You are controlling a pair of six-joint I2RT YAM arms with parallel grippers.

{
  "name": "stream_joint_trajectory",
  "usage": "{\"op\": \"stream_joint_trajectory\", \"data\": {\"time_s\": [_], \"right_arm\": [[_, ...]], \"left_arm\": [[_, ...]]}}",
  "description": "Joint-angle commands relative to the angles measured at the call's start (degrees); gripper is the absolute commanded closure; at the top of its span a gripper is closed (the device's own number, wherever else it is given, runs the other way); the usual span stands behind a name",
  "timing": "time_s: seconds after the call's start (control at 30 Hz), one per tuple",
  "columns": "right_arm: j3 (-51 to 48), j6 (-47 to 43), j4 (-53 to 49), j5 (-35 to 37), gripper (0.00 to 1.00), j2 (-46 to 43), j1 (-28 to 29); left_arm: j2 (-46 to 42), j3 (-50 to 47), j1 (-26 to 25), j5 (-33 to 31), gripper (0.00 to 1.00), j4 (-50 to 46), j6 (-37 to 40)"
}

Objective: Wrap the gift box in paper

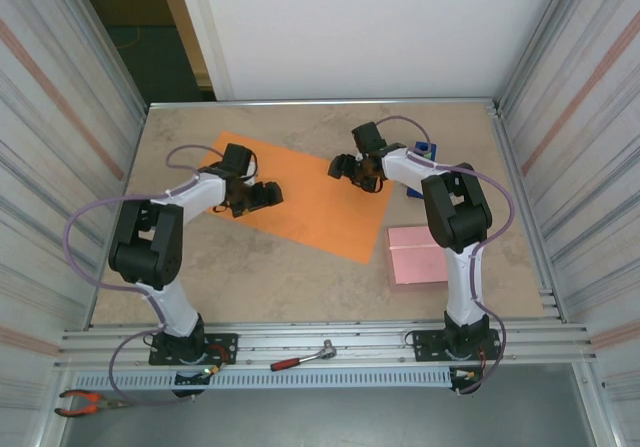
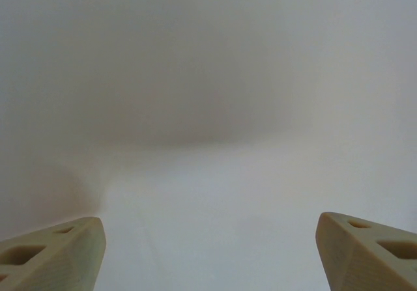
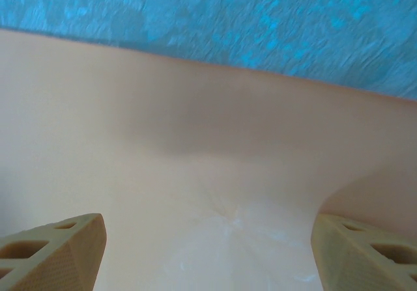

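Observation:
The orange paper (image 1: 320,207) lies flat and slanted across the middle of the table. My left gripper (image 1: 262,195) hovers over its left part, jaws wide open; in the left wrist view the gripper (image 2: 208,229) has nothing between its fingers, only a washed-out pale surface below. My right gripper (image 1: 350,167) is open at the sheet's far right edge; in the right wrist view the gripper (image 3: 208,226) spans the paper (image 3: 195,141), which looks pale peach there. The pink gift box (image 1: 418,254) rests on the table right of the paper's near corner, beside the right arm.
A blue tape dispenser (image 1: 422,157) stands at the back right, partly behind the right arm. A red-handled ratchet (image 1: 305,357) lies on the front rail and orange-handled pliers (image 1: 85,402) at the near left. Metal frame walls (image 1: 70,117) close in both sides.

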Motion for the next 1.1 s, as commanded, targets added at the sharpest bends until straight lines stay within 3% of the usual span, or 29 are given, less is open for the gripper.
{"op": "stream_joint_trajectory", "data": {"time_s": [0.0, 0.23, 0.5, 1.07], "right_arm": [[-2.46, -1.77, -1.46, -2.15, 0.18, -6.08, 2.18], [-12.42, 1.98, 2.93, 0.71, 0.18, -12.72, 6.87], [-19.64, 5.74, 6.35, 4.34, 0.17, -13.75, 10.98], [-15.73, 1.43, 4.71, 1.97, 0.17, -7.57, 4.44]], "left_arm": [[-0.60, 4.72, 0.65, -3.19, 0.15, -3.42, 2.34], [7.20, 14.32, 4.00, -1.72, 0.14, -6.33, 4.82], [12.55, 19.02, 5.88, -0.83, 0.14, -8.20, 5.15], [8.11, 6.67, 5.97, 0.84, 0.14, -2.49, -0.53]]}}
